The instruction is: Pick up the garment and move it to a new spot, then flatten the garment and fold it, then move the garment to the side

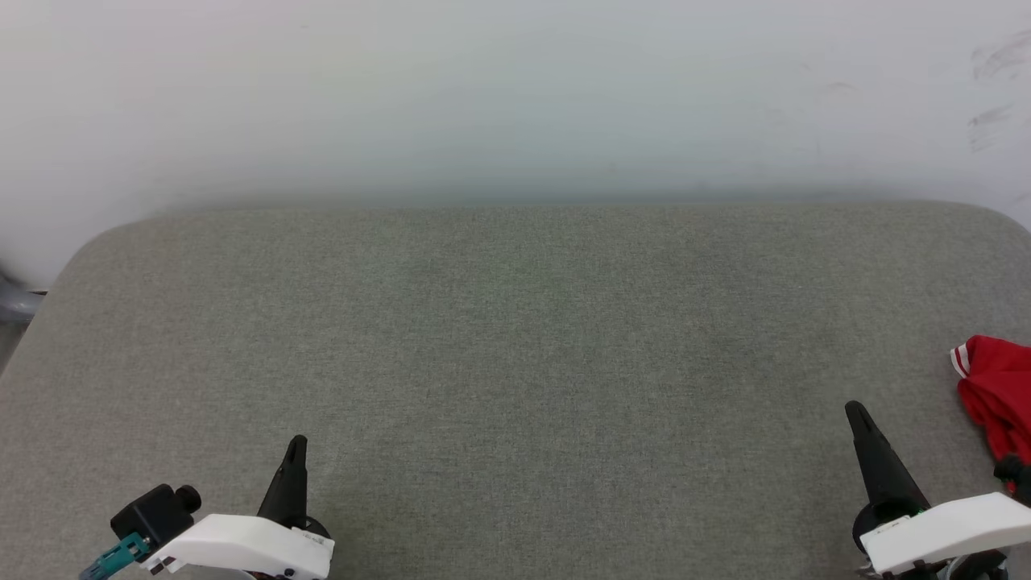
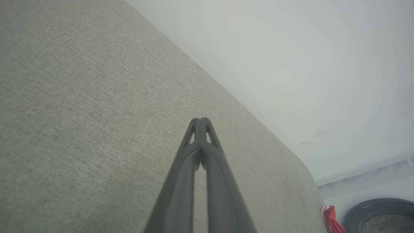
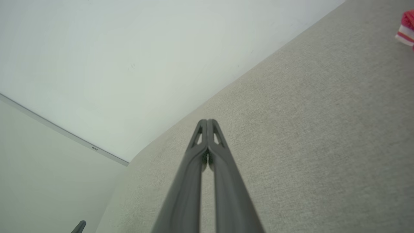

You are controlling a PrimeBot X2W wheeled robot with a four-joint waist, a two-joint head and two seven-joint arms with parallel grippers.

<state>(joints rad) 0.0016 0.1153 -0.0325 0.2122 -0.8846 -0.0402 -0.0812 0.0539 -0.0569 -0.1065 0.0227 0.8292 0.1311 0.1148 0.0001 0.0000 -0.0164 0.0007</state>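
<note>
The garment (image 1: 997, 395) is a crumpled red heap with a red-and-white striped trim, lying at the far right edge of the grey cushioned surface (image 1: 515, 354) and partly cut off by the head view's edge. A red sliver of the garment (image 2: 331, 220) peeks in low in the left wrist view, and its striped trim (image 3: 407, 29) shows at the top right of the right wrist view. My right gripper (image 1: 855, 411) is shut and empty, a little left of the garment. My left gripper (image 1: 296, 443) is shut and empty at the lower left, far from it.
A pale wall (image 1: 515, 97) rises behind the surface's far edge. The surface has rounded corners at the back left and back right. A dark round drum-like opening (image 2: 381, 215) sits beyond the surface's end in the left wrist view.
</note>
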